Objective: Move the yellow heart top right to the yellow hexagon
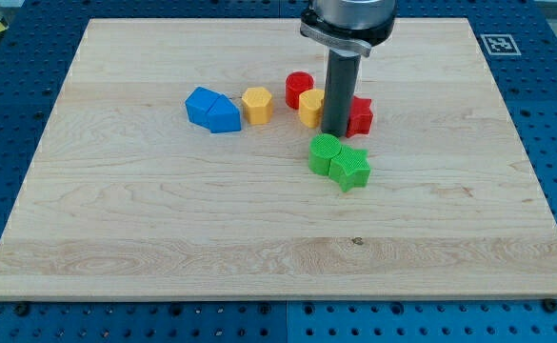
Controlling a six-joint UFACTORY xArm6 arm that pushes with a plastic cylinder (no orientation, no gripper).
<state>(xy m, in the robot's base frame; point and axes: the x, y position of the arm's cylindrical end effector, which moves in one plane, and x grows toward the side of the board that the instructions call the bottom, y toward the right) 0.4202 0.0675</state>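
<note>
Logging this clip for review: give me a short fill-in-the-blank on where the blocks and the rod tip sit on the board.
1. The yellow hexagon lies just to the view's right of the two ____ blocks.
2. My tip stands between the yellow heart and the red ____.
3. The red cylinder touches the yellow heart on its upper ____ side.
4. Below my tip sit two ____ blocks.

Missing words: blue; star; left; green
</note>
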